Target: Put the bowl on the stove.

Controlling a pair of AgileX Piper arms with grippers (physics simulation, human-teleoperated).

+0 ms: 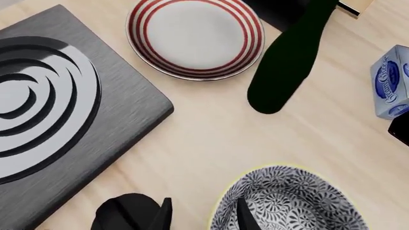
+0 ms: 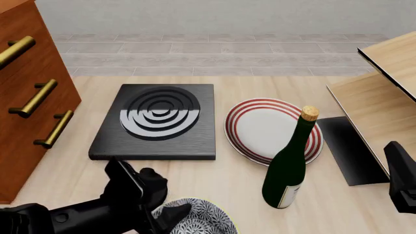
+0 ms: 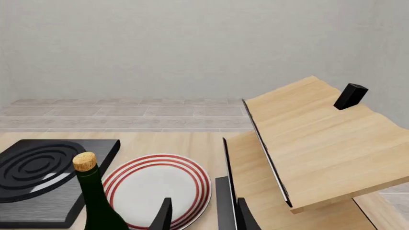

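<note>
One bowl (image 2: 198, 219): near table edge, in front of the stove and well apart from it, partly cut off in the front view.
Handling: looks like glazed ceramic, so I judge it stiff, slick, fairly heavy and chippable; set it down gently.
Hold: pinch the pale rim, one finger inside, one outside.
Left gripper (image 1: 203, 213): jaws parted, straddling the bowl's rim; one finger (image 1: 244, 218) inside, the other outside. Nothing clamped yet, as far as I can tell.
Stove (image 2: 156, 122): bare burner, beyond the bowl and slightly left.
Plate (image 2: 273, 129): just right of the stove.
Bottle (image 2: 289, 163): upright, right of the bowl, near the lift path.
Right gripper (image 3: 199, 214): idle at the far right, jaws apart, empty.
</note>
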